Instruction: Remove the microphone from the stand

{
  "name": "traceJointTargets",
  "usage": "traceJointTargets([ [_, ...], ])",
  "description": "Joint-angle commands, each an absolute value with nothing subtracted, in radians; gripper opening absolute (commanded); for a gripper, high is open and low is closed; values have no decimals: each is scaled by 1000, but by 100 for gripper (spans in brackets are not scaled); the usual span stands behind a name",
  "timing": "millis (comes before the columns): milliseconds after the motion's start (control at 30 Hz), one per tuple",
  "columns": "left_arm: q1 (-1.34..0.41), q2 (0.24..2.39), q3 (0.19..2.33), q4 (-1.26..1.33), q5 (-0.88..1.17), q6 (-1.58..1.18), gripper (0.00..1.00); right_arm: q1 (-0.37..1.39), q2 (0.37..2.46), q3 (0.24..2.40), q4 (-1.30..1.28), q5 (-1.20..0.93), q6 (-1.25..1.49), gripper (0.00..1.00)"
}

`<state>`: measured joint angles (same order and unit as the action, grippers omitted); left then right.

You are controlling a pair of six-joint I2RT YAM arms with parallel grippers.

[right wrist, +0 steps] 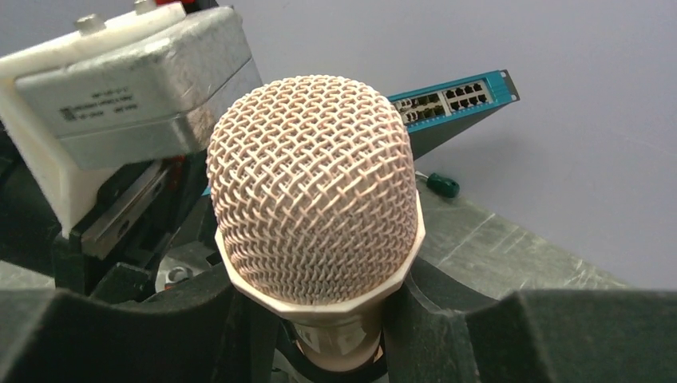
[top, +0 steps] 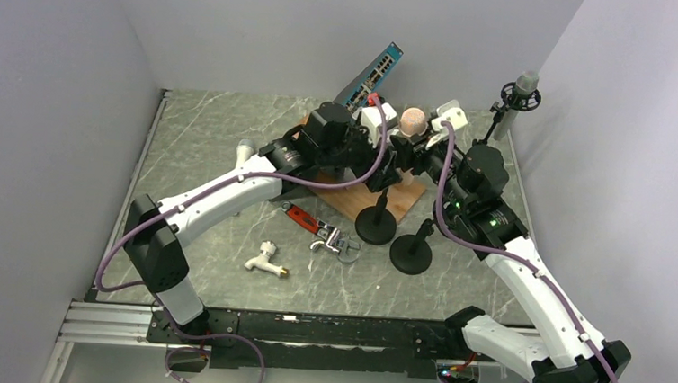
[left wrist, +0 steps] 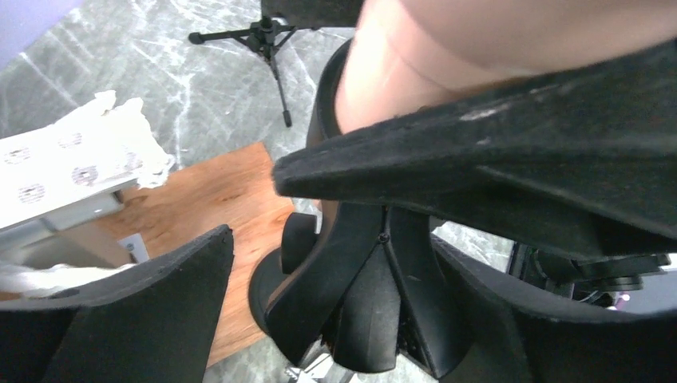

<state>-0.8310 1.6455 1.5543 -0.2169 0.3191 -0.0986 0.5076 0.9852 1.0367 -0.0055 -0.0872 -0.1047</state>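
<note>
White plastic tap [top: 266, 260]: lies on its side on the grey marbled table [top: 214, 129], well in front of the brown wooden board [top: 353, 203], toward the left arm's base.
Nearer black round-based stand [top: 411, 251]: upright on the table, in front of the board and off its right corner, with a short post.
Red-handled metal tool [top: 312, 224]: flat on the table, just in front of the board's near-left edge.
Black round-based microphone stand [top: 375, 227]: base at the board's near edge, post rising to the grippers above the board.
Left gripper [left wrist: 251, 203]: above the board, jaws spread wide and clamping nothing. The stand's black clip [left wrist: 375, 295] sits in the gap.
Right gripper [right wrist: 331, 319]: above the board's right part, fingers [right wrist: 479, 335] closed on the microphone's neck just under the head.
Pink mesh-headed microphone [right wrist: 315, 183]: head up, above the board between the two wrists. Its body runs down to the clip, and the views do not show whether it is seated there.
Blue network switch [top: 373, 70]: beyond the board, leaning on the back wall.
Grey microphone on a black tripod [top: 520, 91]: beyond the board, far right corner.
</note>
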Motion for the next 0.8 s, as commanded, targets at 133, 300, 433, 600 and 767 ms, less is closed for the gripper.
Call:
traceJointTargets([
  [133, -828, 1644, 1559, -148, 349, -97, 0, 511, 959, 1070, 97, -94, -59, 0],
  [300, -828, 1637, 1538, -155, 356, -86, 0, 512, 980, 1154, 76, -78, -59, 0],
  [433, -828, 1633, 1513, -142, 367, -92, 0, 512, 1019, 1275, 65, -20, -82, 0],
  [600, -829, 1632, 1514, -158, 361, -88, 0, 512, 1092, 1456, 38, 82, -129, 0],
  [767, -828, 1629, 1531, -178, 357, -77, 0, 512, 1102, 1565, 36, 213, -146, 0],
])
